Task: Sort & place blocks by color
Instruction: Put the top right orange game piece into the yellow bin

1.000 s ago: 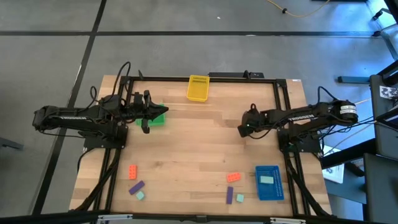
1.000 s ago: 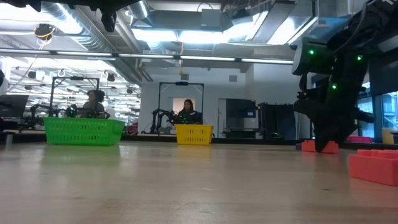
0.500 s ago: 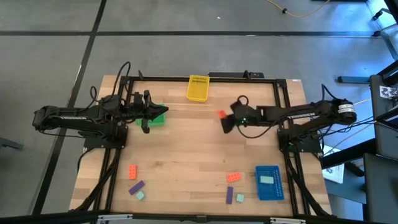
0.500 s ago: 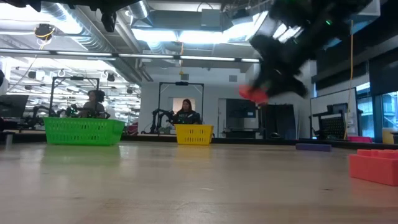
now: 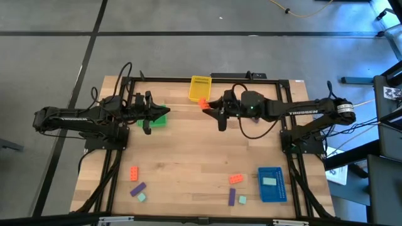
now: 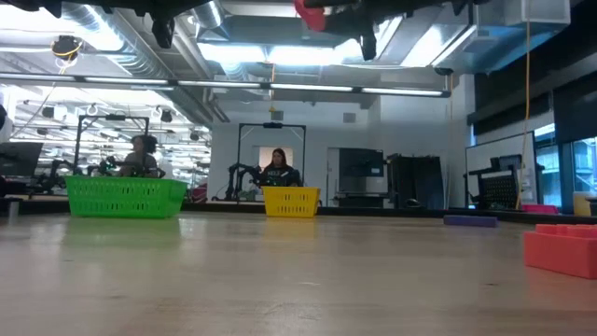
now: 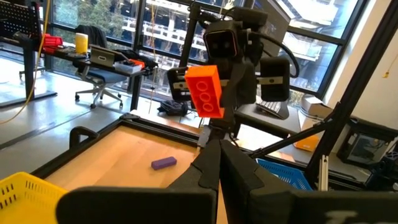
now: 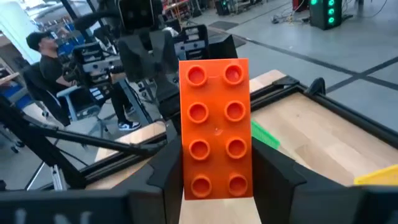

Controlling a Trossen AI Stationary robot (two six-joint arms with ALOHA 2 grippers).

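Gripping an orange-red block [image 8: 216,127] between its two dark fingers, the right gripper [image 5: 207,105] hangs above the far middle of the tabletop [image 5: 201,150], just beside the yellow tray [image 5: 200,88] at the far edge. The block shows eight studs in two rows (seen from the right wrist), and in the left wrist view it sits tilted at the tip of the right arm.

The left gripper [image 5: 151,114] is clenched with nothing between its fingers, hovering over the green tray [image 5: 160,118] at the left side of the tabletop.

Other blocks lie along the near part of the tabletop: an orange-red one [image 5: 134,173], a purple one [image 5: 138,188] and a mint one [image 5: 142,197] at the near left; another orange-red one [image 5: 236,179], a purple one [image 5: 232,197] and a mint one [image 5: 242,199] toward the near right. One more mint block [image 5: 269,181] lies in the blue tray [image 5: 271,194], near the right corner.

Beyond the tabletop, in the low view, a person [image 6: 279,168] sits behind the yellow tray.
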